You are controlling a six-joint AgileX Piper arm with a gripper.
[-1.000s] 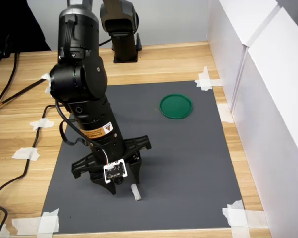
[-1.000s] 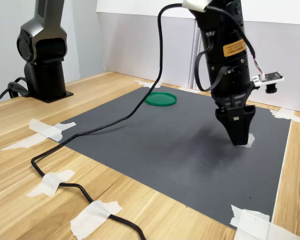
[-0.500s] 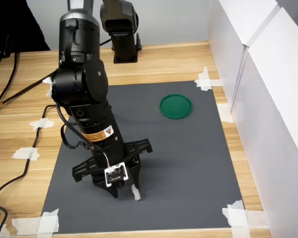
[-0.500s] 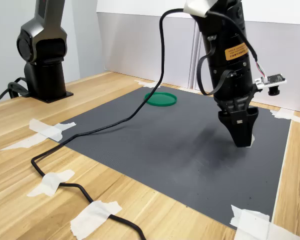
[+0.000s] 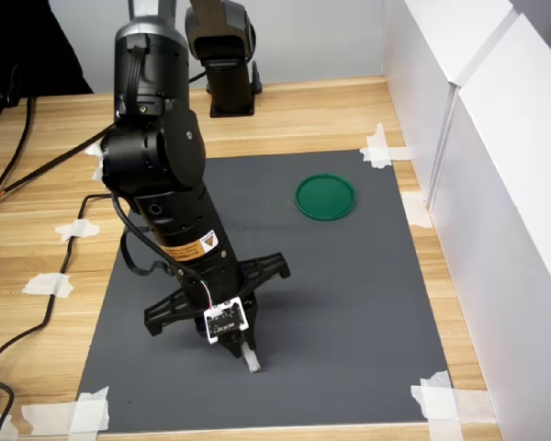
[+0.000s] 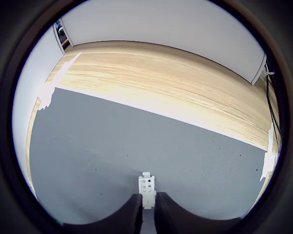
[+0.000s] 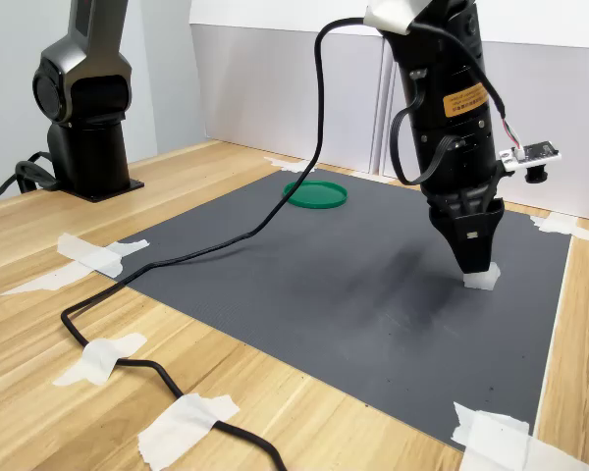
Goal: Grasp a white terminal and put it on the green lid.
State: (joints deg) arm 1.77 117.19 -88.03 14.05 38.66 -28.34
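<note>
The black gripper [image 5: 243, 349] was down at the dark grey rubber mat [image 5: 349, 294], its two dark fingers [image 6: 129, 214] drawn in narrow around the small white plastic terminal block [image 6: 146, 187]. In the wrist view the block sat right between the fingertips with only slivers of gap on each side; whether the pads were truly pressing it, I could not tell. In the first exterior view the terminal [image 5: 252, 360] showed just under the tips, at about six o'clock on the mat, close to its near edge. In the second exterior view the black arm [image 7: 450, 108] came down steeply and the white block [image 7: 481, 279] peeked out beneath the pointed jaws, apparently resting on the mat.

The flat round dark-green plastic lid [image 5: 326, 197] lay well apart from all that, at roughly one o'clock on the mat in the first exterior view, bare on top. In the second exterior view it [image 7: 315, 193] sat at the mat's far edge.

White tape pieces [image 5: 441, 397] pinned the mat's corners to the light wooden table [image 5: 37, 266]. A black cable [image 7: 177, 260] trailed across the mat and the wood. A second black arm's base [image 7: 86, 118] stood at the back of the table.
</note>
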